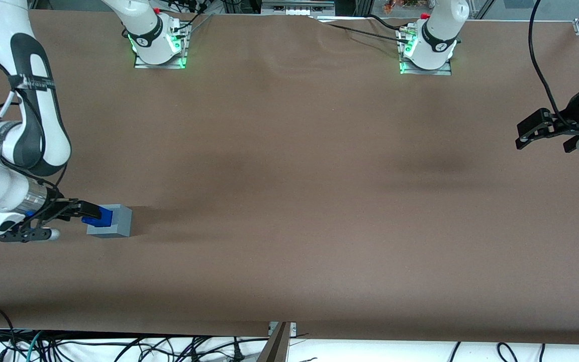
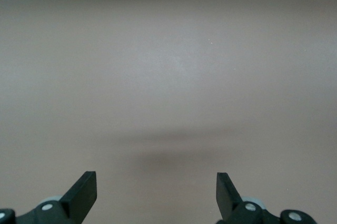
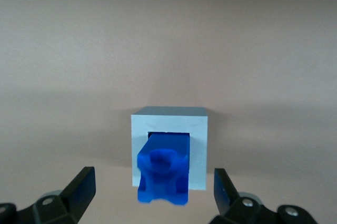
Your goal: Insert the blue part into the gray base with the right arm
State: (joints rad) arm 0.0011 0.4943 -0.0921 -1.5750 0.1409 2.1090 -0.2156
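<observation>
The gray base (image 1: pixel 118 223) stands near the working arm's end of the table. The blue part (image 1: pixel 99 217) sits partly in its square recess and sticks out toward the gripper. In the right wrist view the blue part (image 3: pixel 163 174) fills the recess of the gray base (image 3: pixel 200 150), its bumpy end facing the camera. My right gripper (image 1: pixel 90 213) is a little above the blue part. It is open: in the wrist view the gripper (image 3: pixel 154 177) has its fingers (image 3: pixel 81 187) spread wide on either side of the part, not touching it.
Brown table cover (image 1: pixel 289 176) all round the base. The two arm bases (image 1: pixel 156 40) stand at the edge of the table farthest from the front camera. Cables (image 1: pixel 118 347) lie along the near edge. The left wrist view shows only bare table (image 2: pixel 168 77).
</observation>
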